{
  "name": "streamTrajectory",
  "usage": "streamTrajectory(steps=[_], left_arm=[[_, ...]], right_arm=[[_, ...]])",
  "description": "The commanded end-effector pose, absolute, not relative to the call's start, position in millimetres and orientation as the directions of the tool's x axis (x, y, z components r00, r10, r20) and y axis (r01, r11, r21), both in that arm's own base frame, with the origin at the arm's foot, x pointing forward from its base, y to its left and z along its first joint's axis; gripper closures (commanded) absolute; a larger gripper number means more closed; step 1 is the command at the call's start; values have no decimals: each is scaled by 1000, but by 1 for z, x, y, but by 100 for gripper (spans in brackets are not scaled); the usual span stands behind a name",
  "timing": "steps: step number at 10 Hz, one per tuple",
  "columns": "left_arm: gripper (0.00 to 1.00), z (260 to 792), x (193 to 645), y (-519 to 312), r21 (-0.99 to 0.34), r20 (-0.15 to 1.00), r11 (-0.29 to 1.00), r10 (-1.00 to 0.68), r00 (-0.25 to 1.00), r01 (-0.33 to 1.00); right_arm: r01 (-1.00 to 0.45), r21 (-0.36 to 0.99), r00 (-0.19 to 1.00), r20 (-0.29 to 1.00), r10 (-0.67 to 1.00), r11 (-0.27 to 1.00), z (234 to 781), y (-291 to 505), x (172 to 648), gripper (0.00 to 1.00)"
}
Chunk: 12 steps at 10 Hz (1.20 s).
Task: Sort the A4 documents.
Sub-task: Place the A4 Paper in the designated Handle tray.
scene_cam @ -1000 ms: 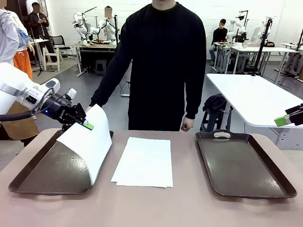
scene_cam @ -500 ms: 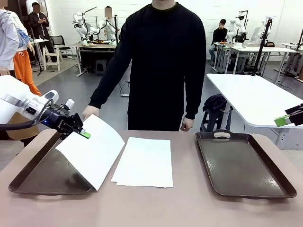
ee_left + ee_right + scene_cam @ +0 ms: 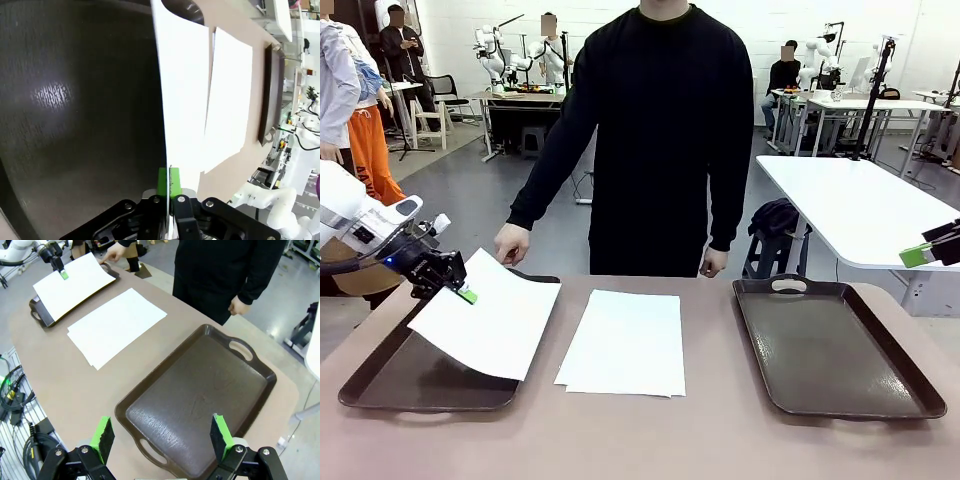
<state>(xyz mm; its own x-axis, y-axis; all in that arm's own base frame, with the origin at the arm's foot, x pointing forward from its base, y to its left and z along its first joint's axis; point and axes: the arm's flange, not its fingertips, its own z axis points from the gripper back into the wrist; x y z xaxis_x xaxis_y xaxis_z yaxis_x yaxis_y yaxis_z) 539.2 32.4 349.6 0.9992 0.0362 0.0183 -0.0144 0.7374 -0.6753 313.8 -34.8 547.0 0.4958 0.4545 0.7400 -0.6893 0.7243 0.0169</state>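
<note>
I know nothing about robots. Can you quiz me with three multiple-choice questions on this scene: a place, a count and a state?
1. Where does the paper pile lie?
A) on the bare table, in the middle
B) in a tray
C) on the floor

2. How many brown trays are on the table?
A) one
B) two
C) three

3. What is the left gripper doing?
A) standing open
B) pinching a white sheet
C) gripping a tray handle

Answers:
1 A, it lies flat between the left tray and the right tray.
2 B, those two.
3 B, it clamps the sheet's edge.
</note>
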Motion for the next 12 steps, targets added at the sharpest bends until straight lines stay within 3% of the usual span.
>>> streamTrajectory(steps=[1, 9, 10, 11, 12], left_arm=[[99, 339, 538, 31, -662, -27, 748, 48, 998, -54], [99, 330, 541, 35, -497, -41, 859, 116, 992, -121], [84, 330, 544, 36, -474, -48, 874, 101, 994, -111], [80, 331, 544, 35, -477, -48, 873, 93, 995, -105], [65, 331, 544, 34, -474, -46, 875, 86, 995, -98]], right_arm=[[-694, 22, 495, 741, 455, 719, 546, -34, 315, 0], [-694, 22, 495, 741, 455, 719, 546, -34, 315, 0], [-694, 22, 495, 741, 455, 719, 546, -34, 315, 0], [-694, 22, 495, 741, 455, 719, 546, -34, 315, 0], [-694, 22, 495, 741, 455, 719, 546, -34, 315, 0]])
